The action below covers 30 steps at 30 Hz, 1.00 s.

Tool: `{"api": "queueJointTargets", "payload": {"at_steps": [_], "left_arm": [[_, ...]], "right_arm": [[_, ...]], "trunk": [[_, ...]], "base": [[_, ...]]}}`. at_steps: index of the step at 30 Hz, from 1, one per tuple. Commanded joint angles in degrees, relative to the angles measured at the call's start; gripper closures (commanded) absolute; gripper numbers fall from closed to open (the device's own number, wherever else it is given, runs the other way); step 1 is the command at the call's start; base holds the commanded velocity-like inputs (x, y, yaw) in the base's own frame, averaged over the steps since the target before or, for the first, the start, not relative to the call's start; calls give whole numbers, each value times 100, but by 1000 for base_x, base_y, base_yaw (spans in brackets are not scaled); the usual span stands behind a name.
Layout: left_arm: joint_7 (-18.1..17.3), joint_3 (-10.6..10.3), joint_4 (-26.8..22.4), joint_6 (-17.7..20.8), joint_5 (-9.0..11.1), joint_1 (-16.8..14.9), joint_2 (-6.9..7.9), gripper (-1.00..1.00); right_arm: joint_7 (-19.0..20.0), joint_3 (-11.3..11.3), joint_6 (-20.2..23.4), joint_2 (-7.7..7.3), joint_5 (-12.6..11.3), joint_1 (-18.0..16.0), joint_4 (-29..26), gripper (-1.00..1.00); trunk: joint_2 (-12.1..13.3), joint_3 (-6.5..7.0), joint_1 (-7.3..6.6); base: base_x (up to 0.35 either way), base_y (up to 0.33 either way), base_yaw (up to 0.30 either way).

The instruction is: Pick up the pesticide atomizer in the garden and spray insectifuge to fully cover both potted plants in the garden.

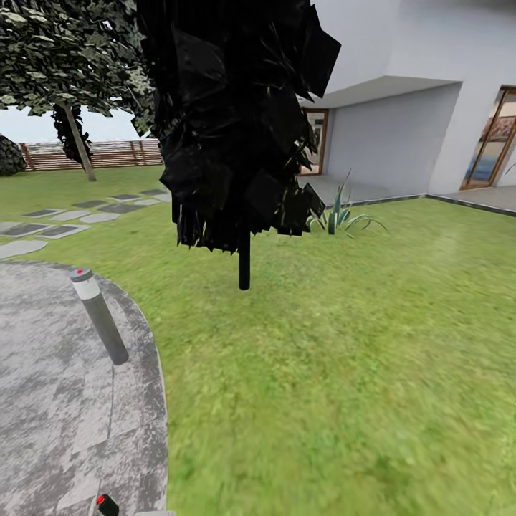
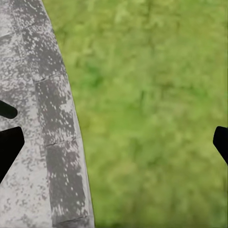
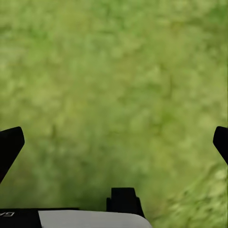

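At the seven o'clock edge of the head view, on the patio (image 1: 50, 401), a small dark object with a red dot (image 1: 107, 504) is poking into the frame. It is looking like the pesticide atomizer, though it is cut off too much to be sure. If so, it is likely handling as a light, rigid plastic bottle with a smooth, slightly slippery body. The best hold would be around the dark body below the trigger head, keeping it upright.

Toward eleven o'clock from it, the grey lamp post (image 1: 100, 315) is leaning on the paving's rim. At twelve o'clock a black-leaved tree (image 1: 236, 122) is standing on the lawn (image 1: 344, 373).

The left gripper (image 2: 114, 142) is hanging over the paving's edge, jaws spread wide and holding nothing. The right gripper (image 3: 114, 142) is hanging over grass, equally wide and holding nothing.
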Motion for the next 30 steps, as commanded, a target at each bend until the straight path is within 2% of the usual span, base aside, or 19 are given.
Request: {"api": "queueJointTargets", "payload": {"at_steps": [1, 17, 30], "left_arm": [[1, 9, -6, -1, 6, 1, -4, -100], [1, 7, -6, -1, 6, 1, -4, -100], [1, 8, -6, -1, 6, 1, -4, -100]], "right_arm": [[3, -3, 0, 0, -5, -1, -4, -100], [3, -3, 0, -1, -5, -1, 1, -100], [3, -3, 0, -1, -5, -1, 1, -100]], "trunk": [[-44, -20, 22], [-685, -184, 374], [-685, -71, 374]], "base": [[0, 0, 10], [0, 0, 1], [0, 0, 0]]}}
